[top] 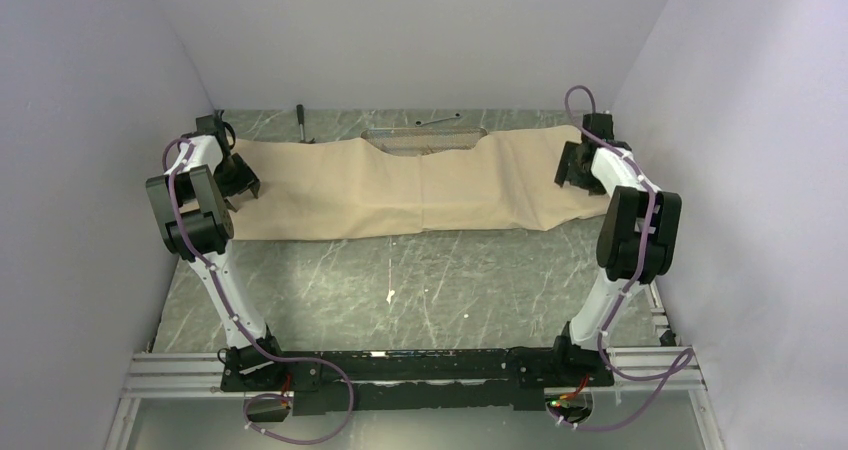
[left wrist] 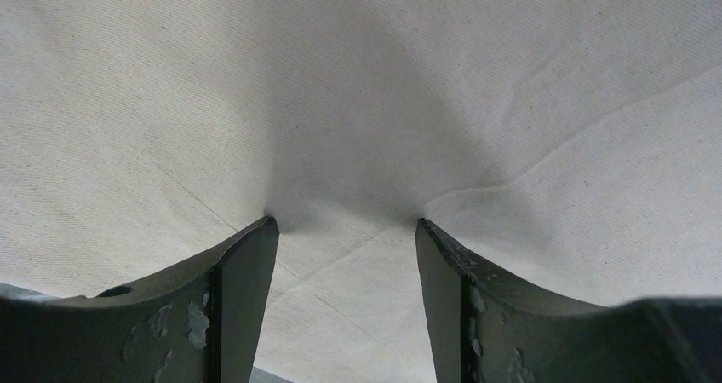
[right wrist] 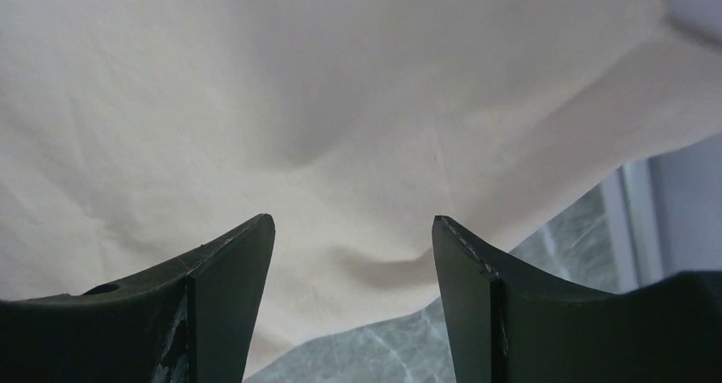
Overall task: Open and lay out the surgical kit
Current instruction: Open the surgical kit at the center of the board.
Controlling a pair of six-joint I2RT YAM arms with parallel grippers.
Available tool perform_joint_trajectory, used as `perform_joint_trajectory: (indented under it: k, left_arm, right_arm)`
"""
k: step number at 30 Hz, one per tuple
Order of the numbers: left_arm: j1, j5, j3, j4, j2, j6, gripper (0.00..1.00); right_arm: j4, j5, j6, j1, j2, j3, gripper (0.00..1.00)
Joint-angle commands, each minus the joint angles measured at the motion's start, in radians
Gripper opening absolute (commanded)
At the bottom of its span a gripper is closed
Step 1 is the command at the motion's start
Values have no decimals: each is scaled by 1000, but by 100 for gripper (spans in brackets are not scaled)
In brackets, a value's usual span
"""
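Note:
The tan wrap sheet (top: 400, 185) of the surgical kit lies spread wide across the far half of the table. A strip of the wire-mesh tray (top: 425, 138) shows at its far edge; the rest of the tray is under the sheet. My left gripper (top: 240, 185) stands open at the sheet's left end, its fingertips (left wrist: 264, 230) pressing down on the wrap sheet (left wrist: 358, 102). My right gripper (top: 572, 170) is open over the right end of the wrap sheet (right wrist: 255, 102), nothing between its fingers, with the sheet's edge just below.
A dark-handled hammer (top: 301, 122) and a thin wrench (top: 438, 120) lie on the marbled table (top: 420, 280) behind the sheet. White walls close in left, right and back. Bare tabletop (right wrist: 409, 340) shows beside the sheet's right edge.

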Motion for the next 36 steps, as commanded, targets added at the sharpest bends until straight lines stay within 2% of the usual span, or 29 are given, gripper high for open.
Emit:
perform_joint_trajectory:
  k: [1, 9, 15, 23, 28, 31, 36]
  left_arm:
    - [7, -1, -30, 9, 12, -3, 66]
    - [11, -65, -74, 20, 25, 0, 66]
    - [27, -103, -45, 15, 62, -8, 66]
    - [31, -118, 72, -15, 121, -22, 66]
    - [31, -151, 111, -9, 145, 2, 67]
    - [31, -152, 128, 0, 158, 21, 67]
    - [31, -133, 130, 51, 178, 42, 66]
  right_arm:
    - [5, -51, 72, -41, -9, -89, 72]
    - [14, -86, 98, -141, -49, -230, 74]
    - [-12, -103, 135, -191, -80, -294, 74]
    - [-145, 13, 283, -191, -130, -266, 63]
    - [-105, 17, 257, -187, -249, -211, 67]
    - [-61, -34, 207, -188, -211, -149, 68]
    - [-16, -72, 204, -189, -49, -99, 68]
